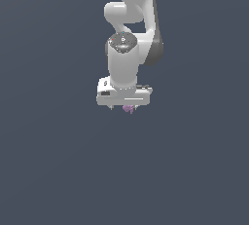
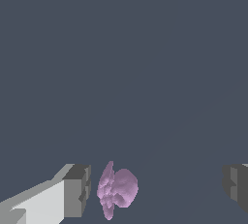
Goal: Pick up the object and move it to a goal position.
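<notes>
Exterior view: the white arm is reaching down from the top of the frame, wrist pointing straight down, with the gripper hanging at mid-frame over a plain dark grey-blue ground. Only the very tips of the fingers are showing below the flat white hand body. The object, a tiny lumpy purple-pink thing, is peeking out just under the hand, slightly toward the exterior view's right of the hand's centre, between the two finger stubs. Wrist view: the gripper is standing wide apart. One finger, white with a grey pad, is sitting just beside the object; a narrow dark gap is showing between pad and object, so contact cannot be confirmed. The other finger is sitting well apart from the object, with bare ground between them. The object is lying within the open span, much closer to the first finger, and nothing is clamping it. Whether it is resting on the ground or lifted cannot be told from either view.
</notes>
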